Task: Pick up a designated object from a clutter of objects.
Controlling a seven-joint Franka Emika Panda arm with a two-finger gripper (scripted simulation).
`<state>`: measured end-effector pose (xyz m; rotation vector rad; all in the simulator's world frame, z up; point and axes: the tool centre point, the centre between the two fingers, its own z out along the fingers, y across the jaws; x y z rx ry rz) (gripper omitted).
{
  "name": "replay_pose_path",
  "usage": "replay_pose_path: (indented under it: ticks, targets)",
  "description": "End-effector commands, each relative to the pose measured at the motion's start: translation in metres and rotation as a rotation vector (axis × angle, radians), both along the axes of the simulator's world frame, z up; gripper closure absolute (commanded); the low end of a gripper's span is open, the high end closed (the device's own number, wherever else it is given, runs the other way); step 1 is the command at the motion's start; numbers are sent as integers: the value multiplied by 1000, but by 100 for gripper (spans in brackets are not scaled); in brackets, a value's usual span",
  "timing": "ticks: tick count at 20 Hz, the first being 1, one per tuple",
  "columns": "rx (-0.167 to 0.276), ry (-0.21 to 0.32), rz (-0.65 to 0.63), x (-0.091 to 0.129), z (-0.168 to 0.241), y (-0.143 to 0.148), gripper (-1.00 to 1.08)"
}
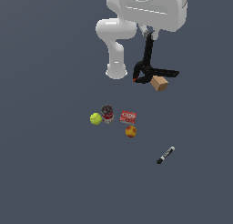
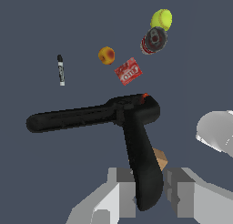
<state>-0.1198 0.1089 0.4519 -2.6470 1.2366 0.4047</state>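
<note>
- The claw (image 2: 148, 193) is pinched on one long handle of the black spring clamp (image 2: 123, 123), a finger (image 2: 119, 191) on each side of it.
- The clamp hangs off the bench (image 1: 54, 173), directly under the claw, its other handle splayed sideways and its pincer end marked by a small red spot.
- A brown cardboard box (image 1: 159, 84) sits on the bench just behind the hanging clamp.
- Well beyond the claw lie the tennis ball (image 1: 95, 119), dark can (image 1: 107, 114), red packet (image 1: 128, 116) and orange-red fruit (image 1: 130, 131), grouped close together.
- The black-and-white marker (image 1: 165, 155) lies alone, apart from that group.
</note>
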Motion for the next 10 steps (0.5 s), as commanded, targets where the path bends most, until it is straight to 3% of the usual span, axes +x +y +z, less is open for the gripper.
replay_pose_path:
  ticks: [1,10]
  targets:
    - [0,-3,0,-10,20,12,108]
    - [1,-3,0,-27,55,35,108]
